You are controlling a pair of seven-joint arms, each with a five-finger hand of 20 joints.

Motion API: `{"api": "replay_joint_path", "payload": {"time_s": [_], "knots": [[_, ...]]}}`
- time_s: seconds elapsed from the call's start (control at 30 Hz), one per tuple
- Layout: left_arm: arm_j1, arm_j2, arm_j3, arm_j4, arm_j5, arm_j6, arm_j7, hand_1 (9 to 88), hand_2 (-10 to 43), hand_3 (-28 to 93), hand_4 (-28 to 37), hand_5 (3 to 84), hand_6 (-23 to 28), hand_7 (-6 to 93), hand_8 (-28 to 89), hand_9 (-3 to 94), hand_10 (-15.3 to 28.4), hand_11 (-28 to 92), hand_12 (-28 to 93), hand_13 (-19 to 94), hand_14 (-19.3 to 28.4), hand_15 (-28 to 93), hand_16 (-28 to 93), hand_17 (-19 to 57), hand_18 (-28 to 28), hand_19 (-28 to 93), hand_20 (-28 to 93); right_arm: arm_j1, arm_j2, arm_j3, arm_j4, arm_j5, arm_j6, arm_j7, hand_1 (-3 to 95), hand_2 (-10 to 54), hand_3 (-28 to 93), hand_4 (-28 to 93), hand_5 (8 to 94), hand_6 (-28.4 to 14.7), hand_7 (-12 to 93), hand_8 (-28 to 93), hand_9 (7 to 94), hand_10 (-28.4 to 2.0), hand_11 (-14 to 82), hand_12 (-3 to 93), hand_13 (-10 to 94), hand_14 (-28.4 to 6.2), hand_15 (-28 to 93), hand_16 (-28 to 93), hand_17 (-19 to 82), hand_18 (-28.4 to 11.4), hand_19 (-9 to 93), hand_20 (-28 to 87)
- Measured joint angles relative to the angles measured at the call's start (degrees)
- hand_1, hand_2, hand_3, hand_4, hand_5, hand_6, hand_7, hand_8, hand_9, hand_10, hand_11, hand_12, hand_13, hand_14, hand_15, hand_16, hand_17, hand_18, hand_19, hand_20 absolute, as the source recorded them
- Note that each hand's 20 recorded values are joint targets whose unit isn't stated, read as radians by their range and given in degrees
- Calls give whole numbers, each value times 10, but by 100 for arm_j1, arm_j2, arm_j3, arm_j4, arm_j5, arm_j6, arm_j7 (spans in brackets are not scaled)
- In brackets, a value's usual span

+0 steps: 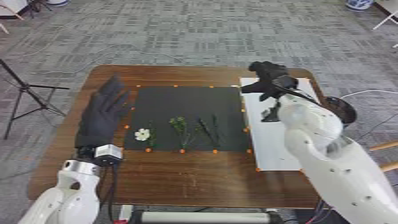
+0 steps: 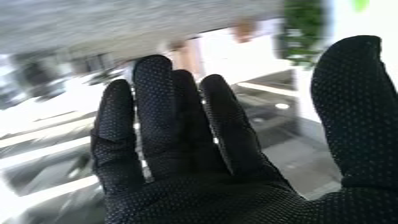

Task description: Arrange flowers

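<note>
On the black mat (image 1: pixel 182 100) in the head view lie a white flower (image 1: pixel 142 134) on a green stem, a green sprig (image 1: pixel 180 127) to its right, and dark thin stems (image 1: pixel 210 132) farther right. My left hand (image 1: pixel 102 117) is open and flat at the table's left side, beside the mat. My right hand (image 1: pixel 269 80) is over the far end of the white board (image 1: pixel 277 159), beyond the stems and away from them. In the right wrist view my right hand (image 2: pixel 191 192) has straight fingers, its thumb apart, and nothing held.
The brown table (image 1: pixel 187 180) has small orange marks around the mat. A dark part of my right arm is over the white board. Something round and black (image 1: pixel 341 111) stands at the table's right edge. A tripod (image 1: pixel 31 95) is on the floor at left.
</note>
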Motion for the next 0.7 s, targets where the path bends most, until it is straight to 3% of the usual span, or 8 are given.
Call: {"api": "replay_joint_path", "payload": {"time_s": [0.1, 0.2, 0.37, 0.7], "knots": [[228, -259, 54, 16, -19, 33, -9, 264, -14, 525, -277, 233, -2, 165, -90, 185, 89, 86, 186, 151, 117, 43, 100, -143, 195, 391, 72, -760, 672, 659, -258, -180, 417, -3, 279, -95, 763, -283, 432, -39, 304, -125, 454, -133, 355, 257, 433, -126, 746, 204, 196, -216, 763, 441], [336, -382, 98, 45, -19, 33, -23, 262, -16, 530, -279, 233, -2, 165, -89, 184, 89, 87, 186, 151, 117, 44, 99, -143, 195, 391, 71, -1426, 1109, 1146, -356, -403, 819, 24, 286, -95, 761, -283, 449, -35, 308, -130, 467, -131, 364, 257, 434, -125, 744, 208, 197, -215, 761, 442], [351, -391, 91, 44, -19, 34, -25, 261, -16, 532, -280, 232, -2, 165, -89, 184, 89, 89, 186, 150, 116, 42, 98, -144, 195, 392, 71, -1955, 1148, 1388, -243, -582, 865, 182, 289, -95, 756, -283, 457, -32, 310, -133, 477, -130, 372, 257, 440, -123, 743, 212, 198, -215, 761, 444], [328, -412, 91, 71, -18, 43, -38, 260, -16, 532, -281, 232, -2, 165, -89, 184, 89, 88, 184, 151, 117, 43, 99, -144, 195, 392, 71, -2060, 753, 1228, 105, -688, 788, 296, 271, -95, 777, -283, 468, -28, 321, -139, 469, -130, 379, 258, 431, -122, 742, 220, 196, -212, 760, 446]]}}
